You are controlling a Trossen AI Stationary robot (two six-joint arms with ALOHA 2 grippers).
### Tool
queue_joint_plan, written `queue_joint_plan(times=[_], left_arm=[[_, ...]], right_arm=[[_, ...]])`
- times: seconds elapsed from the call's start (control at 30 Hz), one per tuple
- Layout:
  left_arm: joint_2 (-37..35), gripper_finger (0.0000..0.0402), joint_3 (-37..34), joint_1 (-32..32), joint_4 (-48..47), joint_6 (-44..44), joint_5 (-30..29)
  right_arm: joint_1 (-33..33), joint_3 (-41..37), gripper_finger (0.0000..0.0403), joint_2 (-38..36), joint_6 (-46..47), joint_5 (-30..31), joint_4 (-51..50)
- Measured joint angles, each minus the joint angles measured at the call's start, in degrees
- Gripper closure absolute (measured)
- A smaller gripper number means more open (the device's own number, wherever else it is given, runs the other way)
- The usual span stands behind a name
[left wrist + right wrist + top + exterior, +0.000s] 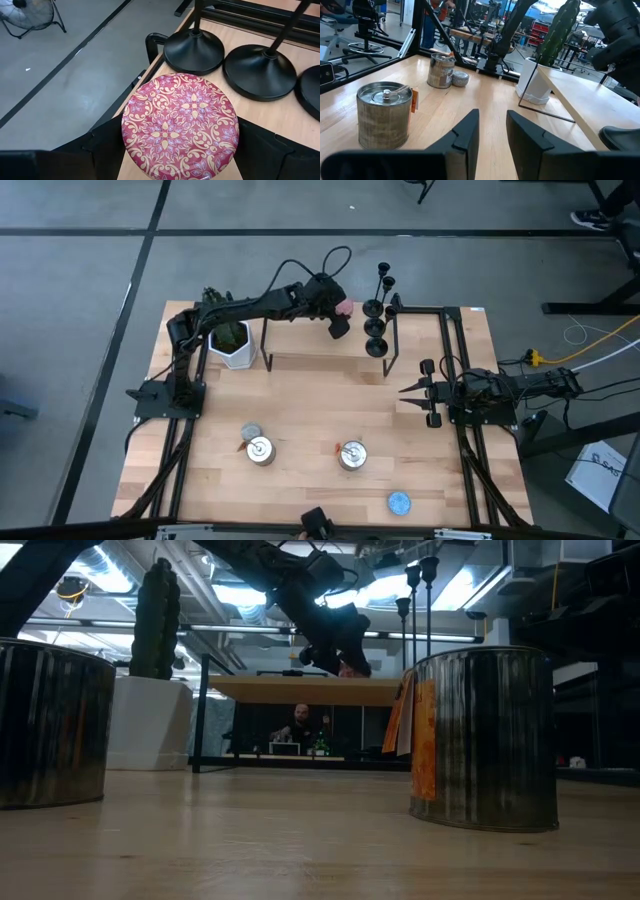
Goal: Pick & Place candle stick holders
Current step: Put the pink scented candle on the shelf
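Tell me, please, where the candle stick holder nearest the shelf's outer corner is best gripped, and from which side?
I would grip the candle stick holder on its thin upright stem just above the round flat base, coming from the floor side past the patterned round tin, since its neighbour holder stands close on the other side. The base looks too wide and flat for the fingers.

Three matte-black holders [377,310] are seen upright in a row on the raised shelf at the table's far edge, towards the right. Each is made up of a round flat base, a thin straight stem and a small cup on top. In the left wrist view two bases [194,50] [259,72] are shown in full, set just beside each other, and the third [311,89] is cut off at the frame's edge. In the low view the stems and cups [420,585] are outlined against the ceiling lights.
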Motion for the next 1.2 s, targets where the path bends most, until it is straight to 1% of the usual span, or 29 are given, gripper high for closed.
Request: queue_joint_plan(times=[0.43, 0.6, 0.8, 1.2], left_arm=[[0.0, 0.0106, 0.0, 0.0, 0.0, 0.1, 0.0], [1.1, 0.0106, -0.1, 0.0, -0.5, 0.2, 0.0], [2.8, 0.0101, 0.1, 0.0, 1.1, 0.6, -0.3], [2.8, 0.0099, 0.1, 0.0, 0.7, 0.6, -0.3]], right_arm=[[0.0, 0.0, 0.0302, 0.0, 0.0, 0.0, 0.0], [0.0, 0.0, 0.0302, 0.0, 0.0, 0.0, 0.0], [0.0, 0.0, 0.0302, 0.0, 0.0, 0.0, 0.0], [0.0, 0.0, 0.0302, 0.0, 0.0, 0.0, 0.0]])
